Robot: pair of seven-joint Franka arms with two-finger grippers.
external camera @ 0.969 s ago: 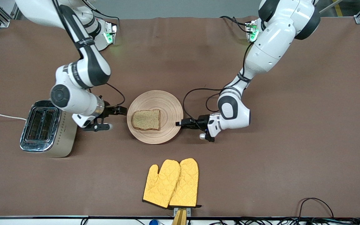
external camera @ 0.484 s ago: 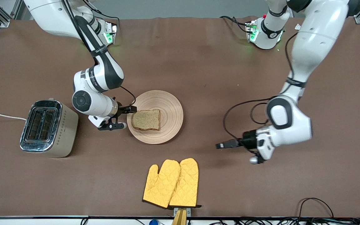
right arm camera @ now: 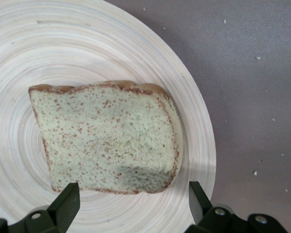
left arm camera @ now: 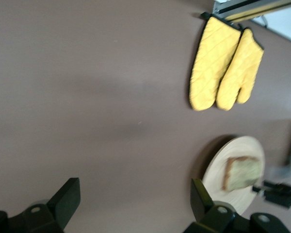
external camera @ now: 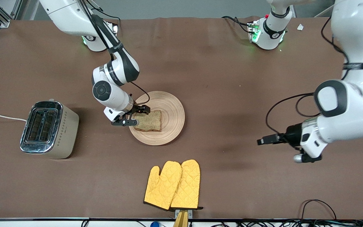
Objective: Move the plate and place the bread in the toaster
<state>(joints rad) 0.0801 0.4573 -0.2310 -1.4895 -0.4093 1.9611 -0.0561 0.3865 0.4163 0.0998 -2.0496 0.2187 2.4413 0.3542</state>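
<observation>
The round wooden plate (external camera: 172,108) lies mid-table with the speckled bread (external camera: 149,121) flat on it. My right gripper (external camera: 138,116) hangs low over the plate's rim on the toaster's side, open. In the right wrist view its fingers (right arm camera: 68,204) stand wide apart just short of the bread (right arm camera: 109,138), over the plate (right arm camera: 87,43). The beige toaster (external camera: 47,129) stands toward the right arm's end, slots up. My left gripper (external camera: 263,141) is open and empty above bare table toward the left arm's end. The left wrist view shows it (left arm camera: 133,199) with the plate (left arm camera: 217,170) farther off.
A pair of yellow oven mitts (external camera: 173,184) lies nearer the front camera than the plate, close to the table's edge; it shows in the left wrist view too (left arm camera: 225,63). The toaster's white cord (external camera: 2,117) runs off the right arm's end of the table.
My left gripper has drawn back from the plate's rim toward its own end of the table. My right gripper has come down to the bread's edge. Plate and bread stayed put.
</observation>
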